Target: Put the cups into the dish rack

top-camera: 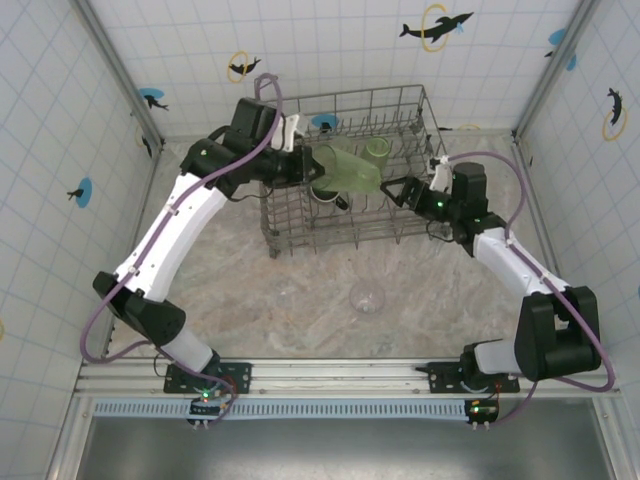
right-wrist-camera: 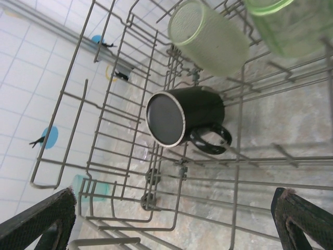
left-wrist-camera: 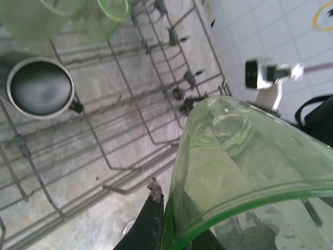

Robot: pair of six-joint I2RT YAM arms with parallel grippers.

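My left arm (top-camera: 172, 232) reaching far forward, left gripper (top-camera: 312, 166) clamped on a green cup (top-camera: 354, 170), right arm (top-camera: 512, 258) bent, right gripper (top-camera: 392, 190) wide open.

The top view is bright and sharp under soft, even light, with only faint shadows beneath the dish rack (top-camera: 350, 215) on the marbled table (top-camera: 250, 300). In the left wrist view the green tumbler (left-wrist-camera: 250, 172) sits so close to the lens that it blurs and carries pale glare, and the tiled wall (left-wrist-camera: 270, 31) behind is washed out. The right wrist view is crisp on the dark mug (right-wrist-camera: 187, 117), while the rack wires bow near the edges and the fingertips (right-wrist-camera: 47, 219) of the right gripper (right-wrist-camera: 175, 221) lie dark and soft in the corners.
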